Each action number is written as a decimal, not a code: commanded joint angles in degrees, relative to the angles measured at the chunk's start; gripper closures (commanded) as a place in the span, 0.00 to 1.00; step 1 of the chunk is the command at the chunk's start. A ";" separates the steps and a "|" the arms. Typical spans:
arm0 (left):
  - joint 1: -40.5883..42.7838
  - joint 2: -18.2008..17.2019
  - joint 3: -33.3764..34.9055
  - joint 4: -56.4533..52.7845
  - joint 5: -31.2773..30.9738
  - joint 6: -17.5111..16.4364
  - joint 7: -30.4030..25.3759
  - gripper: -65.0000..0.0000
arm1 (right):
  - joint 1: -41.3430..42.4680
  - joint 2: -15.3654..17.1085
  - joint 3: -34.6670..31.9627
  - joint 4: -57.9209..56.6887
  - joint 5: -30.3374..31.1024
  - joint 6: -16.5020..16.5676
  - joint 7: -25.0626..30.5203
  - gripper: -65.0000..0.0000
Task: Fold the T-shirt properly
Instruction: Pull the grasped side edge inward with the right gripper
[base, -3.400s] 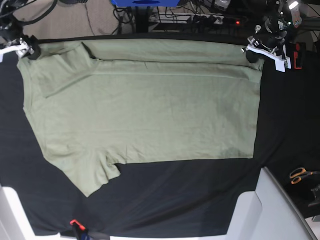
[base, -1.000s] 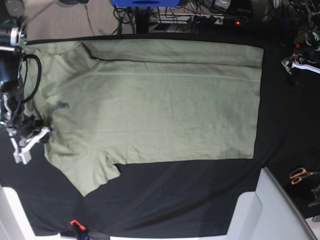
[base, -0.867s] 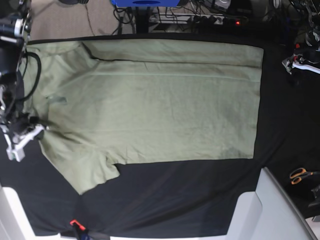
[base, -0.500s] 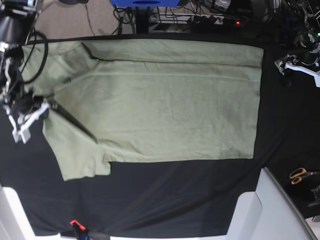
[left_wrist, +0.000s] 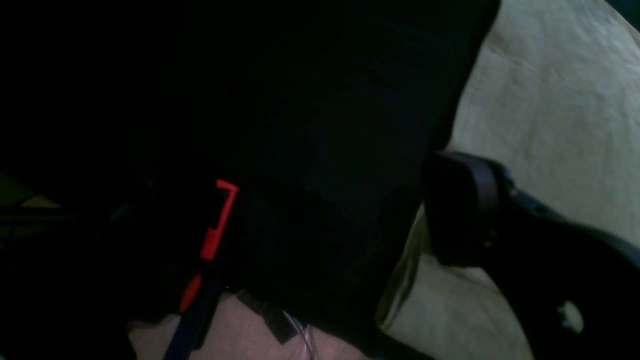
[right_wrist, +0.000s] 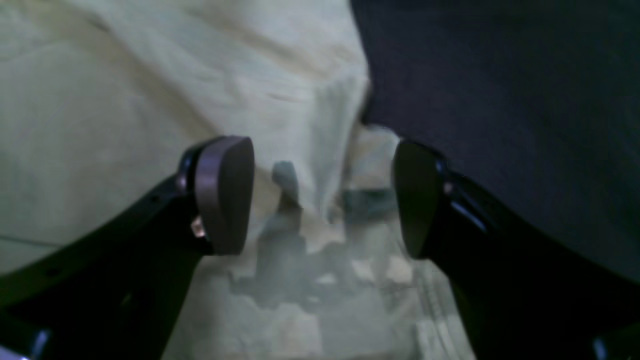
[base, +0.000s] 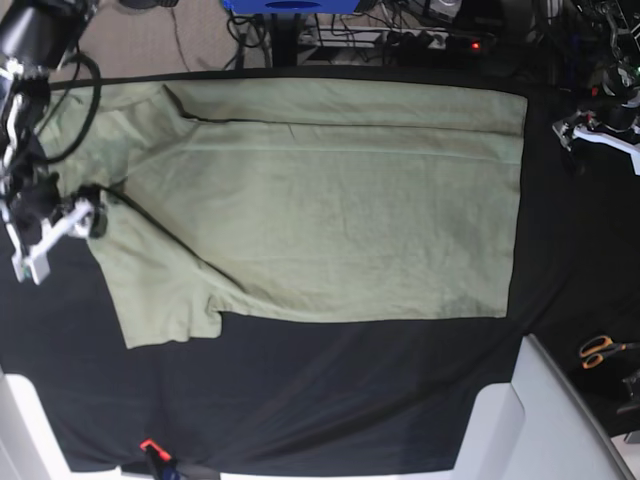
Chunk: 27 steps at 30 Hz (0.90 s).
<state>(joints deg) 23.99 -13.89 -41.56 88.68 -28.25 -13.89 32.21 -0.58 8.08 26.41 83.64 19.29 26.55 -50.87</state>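
Lying flat on tablecloth (base: 350, 400): T-shirt (base: 330, 210).

Your base view looks straight down over everything; each wrist view sits close behind its fingertips, sharing the T-shirt (base: 320, 200) edge.

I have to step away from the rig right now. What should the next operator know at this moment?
Right gripper: open, pads straddling a bunched edge of the T-shirt, at the shirt's left edge in the base view.
Left gripper: off the shirt, over the black tablecloth at far right; open.
T-shirt: spread flat, far long edge already folded inward; near sleeve lies folded at lower left.
Left: remaining folds into a compact packet.
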 joint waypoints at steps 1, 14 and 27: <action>0.14 -1.01 -0.42 0.94 -0.19 -0.13 -1.31 0.03 | 2.91 1.20 0.09 -1.22 0.71 0.05 1.16 0.36; 0.14 -1.27 -0.50 0.85 -0.19 -0.13 -1.31 0.03 | 18.12 7.79 -3.51 -31.55 0.71 0.05 6.34 0.36; 0.14 -1.27 -0.59 0.59 -0.19 -0.13 -1.31 0.03 | 24.71 8.85 -7.29 -48.78 0.71 0.05 13.99 0.45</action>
<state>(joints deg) 23.99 -14.17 -41.65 88.49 -28.25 -13.89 32.18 23.24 16.58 19.11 34.44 20.03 26.33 -36.32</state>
